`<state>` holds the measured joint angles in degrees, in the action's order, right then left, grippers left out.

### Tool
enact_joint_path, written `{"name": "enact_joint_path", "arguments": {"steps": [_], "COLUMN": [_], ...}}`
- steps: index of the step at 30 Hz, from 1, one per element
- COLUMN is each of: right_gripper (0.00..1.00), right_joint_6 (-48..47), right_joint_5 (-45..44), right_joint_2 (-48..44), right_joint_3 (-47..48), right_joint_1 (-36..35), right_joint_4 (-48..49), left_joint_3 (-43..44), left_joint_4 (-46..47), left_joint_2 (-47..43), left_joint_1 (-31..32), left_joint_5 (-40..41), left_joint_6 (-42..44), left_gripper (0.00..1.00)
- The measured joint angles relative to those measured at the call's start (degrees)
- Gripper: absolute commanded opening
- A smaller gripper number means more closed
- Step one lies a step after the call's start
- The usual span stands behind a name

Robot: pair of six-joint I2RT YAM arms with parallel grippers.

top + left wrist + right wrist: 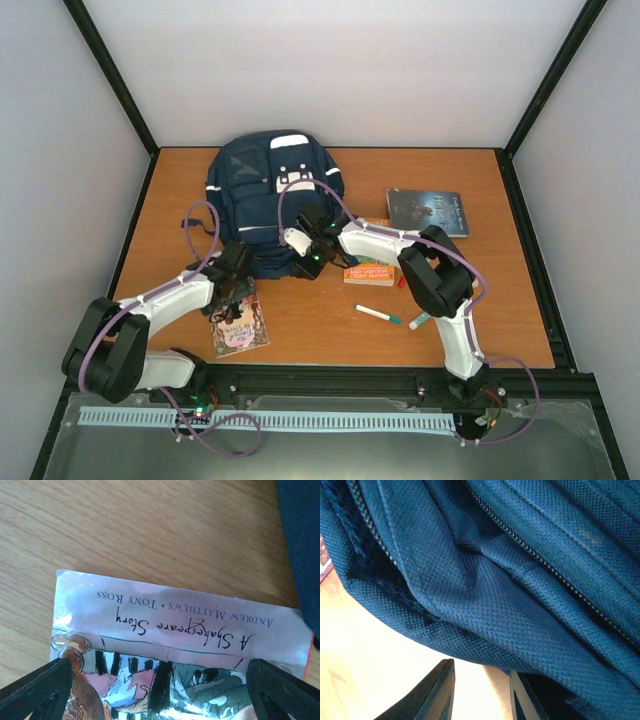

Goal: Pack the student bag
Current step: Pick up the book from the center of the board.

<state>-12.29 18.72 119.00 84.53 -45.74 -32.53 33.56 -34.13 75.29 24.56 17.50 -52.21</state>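
Observation:
The student bag [272,195], navy with white stripes, lies at the back centre of the table. My right gripper [303,252] is at its near edge. In the right wrist view the narrowed fingers [482,666] meet the lower fold of the bag fabric [495,580] at their tips, beside a zip. My left gripper [232,290] hovers wide open over the top of a picture book [240,325] lying flat in front of the bag's left part. In the left wrist view the book [175,625], titled "A Shakespeare Story", fills the space between the spread fingers [159,667]. A corner of the bag [300,540] shows at the right.
An orange book [370,270] lies just right of the right gripper. A dark book [428,210] sits at the back right. A white marker with a teal cap [378,314] and a second marker [420,320] lie near the right arm. Dark frame rails border the table.

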Motion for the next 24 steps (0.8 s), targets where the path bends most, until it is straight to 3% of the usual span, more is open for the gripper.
{"name": "enact_joint_path", "arguments": {"steps": [4, 9, 13, 19, 24], "right_gripper": [0.37, 0.49, 0.57, 0.58, 0.55], "right_joint_6": [0.55, 1.60, 1.73, 1.68, 2.23], "right_joint_5": [-0.96, -1.03, -1.18, -0.13, 5.29], "right_joint_2": [0.37, -1.90, -12.44, -25.68, -27.41], "right_joint_3": [0.61, -1.27, -9.46, -15.08, -17.73], "right_joint_1": [0.70, 2.40, 4.17, 5.81, 5.97], "right_joint_4": [0.15, 0.17, 0.00, -0.87, -2.47], "left_joint_3": [-1.22, -1.01, 0.68, 2.73, 3.45], "left_joint_4": [0.61, 0.92, 0.79, 0.63, -2.12], "left_joint_2": [-2.03, -2.21, -0.31, 1.88, 0.81], "left_joint_1": [1.16, 4.70, 9.44, 16.61, 18.14], "left_joint_5": [-1.18, -2.95, -3.91, -4.85, -5.33], "left_joint_6": [1.03, 1.33, 1.03, -0.24, -4.39], "left_gripper": [0.96, 0.96, 0.96, 0.96, 0.92]}}
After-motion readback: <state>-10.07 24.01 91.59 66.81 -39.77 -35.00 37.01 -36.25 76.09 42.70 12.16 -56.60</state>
